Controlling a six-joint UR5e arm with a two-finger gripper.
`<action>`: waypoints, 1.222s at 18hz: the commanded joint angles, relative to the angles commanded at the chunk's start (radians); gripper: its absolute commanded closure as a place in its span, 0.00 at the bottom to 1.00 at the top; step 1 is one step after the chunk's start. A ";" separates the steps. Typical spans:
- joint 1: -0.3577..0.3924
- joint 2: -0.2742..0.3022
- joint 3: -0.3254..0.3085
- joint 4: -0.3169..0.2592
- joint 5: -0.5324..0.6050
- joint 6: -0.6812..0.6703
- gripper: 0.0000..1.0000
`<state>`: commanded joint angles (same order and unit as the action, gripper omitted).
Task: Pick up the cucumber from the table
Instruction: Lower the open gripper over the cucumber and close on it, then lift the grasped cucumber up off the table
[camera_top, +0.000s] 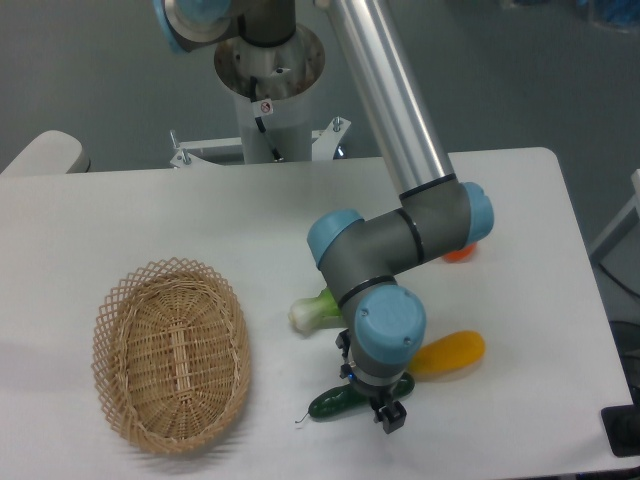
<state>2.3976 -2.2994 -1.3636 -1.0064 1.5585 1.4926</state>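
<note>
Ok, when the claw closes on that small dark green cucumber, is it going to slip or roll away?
The small dark green glossy cucumber looks rounded and smooth, so it may well roll on the flat white table if nudged off-centre. Its shiny skin suggests some slip in the claw. It looks stiff, so probably no sagging once lifted.

The cucumber (335, 403) was small, dark green and glossy, and it lay flat on the bench (120, 215) near the front edge. It pointed left and slightly down, with a thin stem tip at its left end. Only the left part and a small piece at the right end could be seen, because the middle was hidden. The bench was a large, flat white top with rounded corners. The cucumber rested to the right of the middle of the bench, on its front half.
</note>
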 joint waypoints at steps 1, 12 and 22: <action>-0.003 0.002 -0.003 0.002 0.003 0.000 0.00; -0.009 0.002 0.006 0.000 0.026 0.015 0.87; 0.043 0.049 0.127 -0.075 -0.040 0.020 0.87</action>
<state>2.4404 -2.2505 -1.2365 -1.0813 1.5189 1.5125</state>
